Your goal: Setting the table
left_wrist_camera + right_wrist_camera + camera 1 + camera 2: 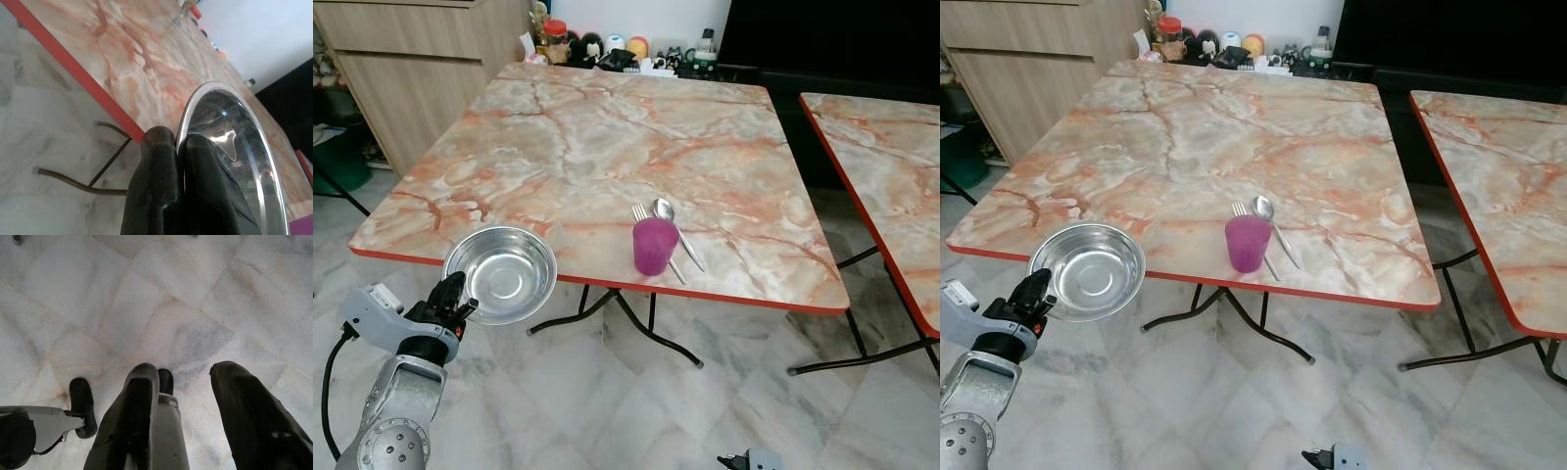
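Bowl: steel bowl (500, 273) held at the table's near edge, partly over the top and partly over the floor.
Left gripper: left gripper (450, 298) has both black fingers pinched on the bowl's near rim, one inside and one outside.
Right gripper: right gripper (183, 431) hangs low over the floor tiles (146, 308), fingers apart, holding nothing.
Laid so far: purple cup (654, 245) stands right of the bowl, near the same edge; fork (646, 223) and spoon (668, 217) lie just behind it.
Left to do: bowl probably needs setting down beside the cup.
Room: marble table (607, 137) is bare behind the setting; second table (891, 166) stands apart to the right.
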Robot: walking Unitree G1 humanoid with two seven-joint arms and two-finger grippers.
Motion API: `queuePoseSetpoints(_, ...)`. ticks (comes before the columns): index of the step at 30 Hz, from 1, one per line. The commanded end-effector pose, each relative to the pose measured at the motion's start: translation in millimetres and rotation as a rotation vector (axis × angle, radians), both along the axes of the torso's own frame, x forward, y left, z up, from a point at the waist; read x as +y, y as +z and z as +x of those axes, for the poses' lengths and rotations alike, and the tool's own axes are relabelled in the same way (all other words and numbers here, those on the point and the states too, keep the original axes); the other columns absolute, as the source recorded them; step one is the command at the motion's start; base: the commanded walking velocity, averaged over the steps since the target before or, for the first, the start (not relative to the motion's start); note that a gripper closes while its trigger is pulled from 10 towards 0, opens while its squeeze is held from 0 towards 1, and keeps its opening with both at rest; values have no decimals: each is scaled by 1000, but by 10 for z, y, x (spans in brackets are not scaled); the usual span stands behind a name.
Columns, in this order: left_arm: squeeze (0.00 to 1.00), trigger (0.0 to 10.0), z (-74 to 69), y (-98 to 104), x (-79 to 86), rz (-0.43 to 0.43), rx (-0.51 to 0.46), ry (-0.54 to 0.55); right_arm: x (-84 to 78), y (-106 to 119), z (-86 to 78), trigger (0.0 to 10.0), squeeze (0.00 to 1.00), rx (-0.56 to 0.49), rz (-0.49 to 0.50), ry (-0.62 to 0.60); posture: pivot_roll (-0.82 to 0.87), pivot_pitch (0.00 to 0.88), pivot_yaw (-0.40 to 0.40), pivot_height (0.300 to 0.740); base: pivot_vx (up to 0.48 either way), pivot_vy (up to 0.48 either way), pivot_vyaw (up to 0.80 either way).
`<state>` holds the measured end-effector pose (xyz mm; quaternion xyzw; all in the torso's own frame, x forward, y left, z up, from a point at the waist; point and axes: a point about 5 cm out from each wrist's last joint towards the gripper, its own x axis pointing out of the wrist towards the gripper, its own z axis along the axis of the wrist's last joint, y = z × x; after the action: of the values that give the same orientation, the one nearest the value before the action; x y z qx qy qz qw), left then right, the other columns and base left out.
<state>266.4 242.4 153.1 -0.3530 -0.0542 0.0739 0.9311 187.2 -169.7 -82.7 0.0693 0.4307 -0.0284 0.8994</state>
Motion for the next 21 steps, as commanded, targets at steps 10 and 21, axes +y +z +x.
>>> queuePoseSetpoints(10,0,10000,-88,-52,20,14,6,-9,-29,-33,-71,10000,0,22,0,-21,154,157,-42,740,0,-242,0)
queuePoseSetpoints(21,0,10000,-225,-125,191,-3,1,46,-25,-29,-63,10000,0,19,2,-18,155,158,-43,740,0,-283,0)
